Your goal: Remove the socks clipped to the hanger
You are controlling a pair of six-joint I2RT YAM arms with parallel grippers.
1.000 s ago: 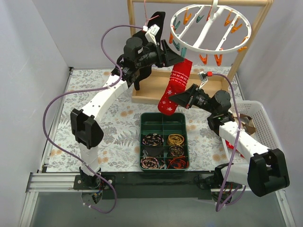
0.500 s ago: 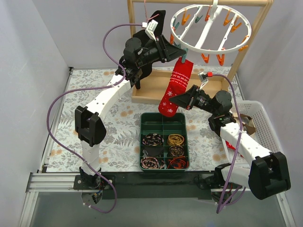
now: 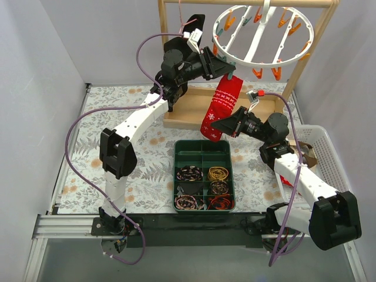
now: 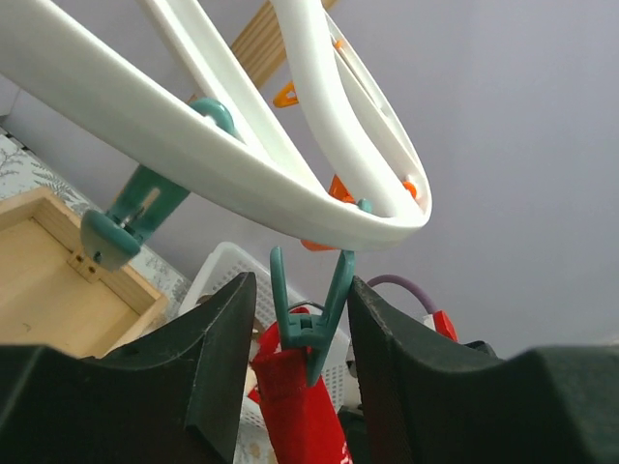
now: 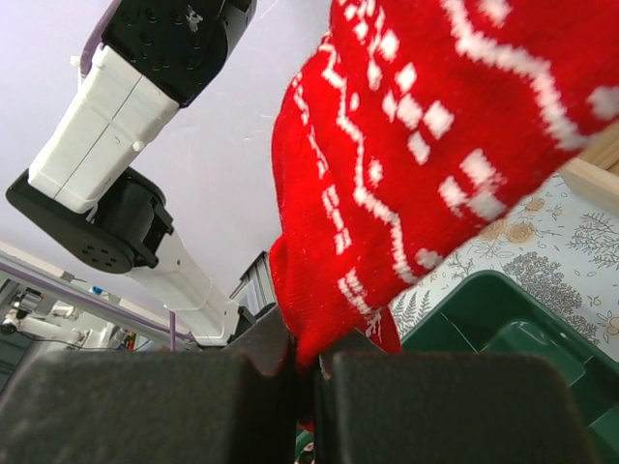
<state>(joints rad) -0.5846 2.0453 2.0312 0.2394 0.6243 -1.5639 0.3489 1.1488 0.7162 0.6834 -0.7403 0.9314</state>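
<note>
A red sock with white festive patterns [image 3: 222,106] hangs from a teal clip [image 4: 311,314] on the rim of the white ring hanger [image 3: 258,35]. My left gripper [image 3: 230,69] is open, its jaws on either side of that teal clip, not pressing it in the left wrist view [image 4: 302,329]. My right gripper [image 3: 215,124] is shut on the sock's toe end [image 5: 387,193]. The sock's cuff [image 4: 300,406] is still in the clip. No other sock shows on the hanger.
A green compartment tray [image 3: 204,175] with coiled bands lies in front of me. A wooden tray [image 3: 194,111] and wooden frame [image 3: 308,53] stand at the back. A white basket [image 3: 320,155] is at the right. A black garment [image 3: 194,29] hangs at the left of the frame.
My left gripper has moved right and up to the teal clip, its jaws now around it. The sock's toe end, held by my right gripper, has barely moved.
</note>
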